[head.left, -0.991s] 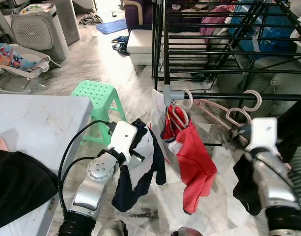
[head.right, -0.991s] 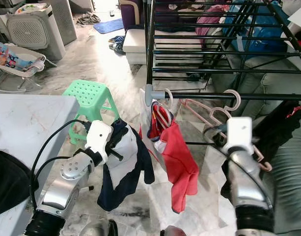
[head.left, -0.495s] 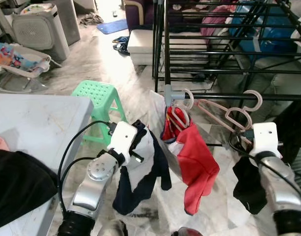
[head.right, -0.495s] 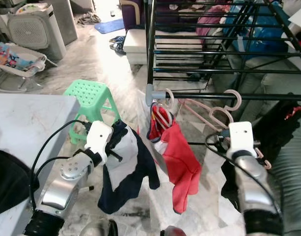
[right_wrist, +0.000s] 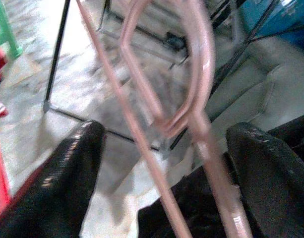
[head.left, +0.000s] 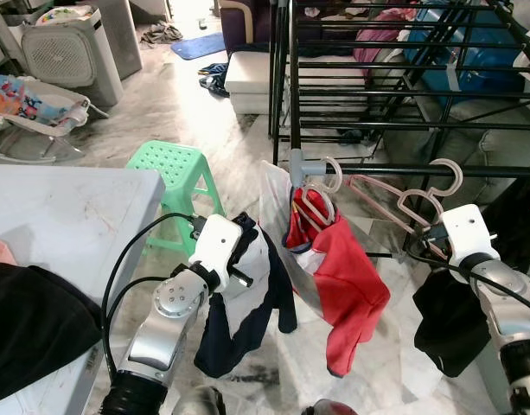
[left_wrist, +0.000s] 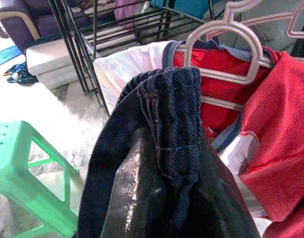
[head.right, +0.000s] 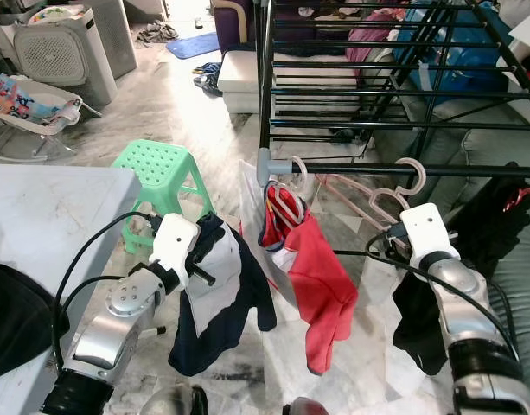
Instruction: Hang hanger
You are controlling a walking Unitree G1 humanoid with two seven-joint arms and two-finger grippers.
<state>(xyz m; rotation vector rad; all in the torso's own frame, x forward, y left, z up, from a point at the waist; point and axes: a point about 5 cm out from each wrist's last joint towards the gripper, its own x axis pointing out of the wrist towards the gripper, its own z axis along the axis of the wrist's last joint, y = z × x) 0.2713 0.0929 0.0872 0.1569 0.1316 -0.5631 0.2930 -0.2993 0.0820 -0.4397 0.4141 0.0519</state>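
Note:
A black drying rack [head.left: 403,170] stands ahead, with two pink hangers hooked on its front rail. One hanger [head.left: 315,201] carries a red garment [head.left: 347,285]. The other pink hanger [head.left: 420,203] hangs to its right. My right gripper [head.left: 431,239] is open at this hanger's lower end, and the pink wire [right_wrist: 142,124] runs between its fingers [right_wrist: 57,183]. A black garment [head.left: 450,324] hangs below that gripper. My left gripper [head.left: 245,252] is shut on a navy and white garment [head.left: 247,320], held up just left of the red one. The navy cloth [left_wrist: 166,114] is pinched between its fingers.
A green plastic stool [head.left: 172,169] stands left of the rack. A white table [head.left: 66,216] with a dark cloth [head.left: 31,328] on it is at my left. A green sofa [head.right: 515,285] is on the right. An air purifier [head.left: 70,52] and a baby bouncer [head.left: 31,104] sit at the far left.
My right arm has turned nearly in place, and the black garment under it hangs in about the same spot. The left arm has held still, with the navy garment swaying slightly.

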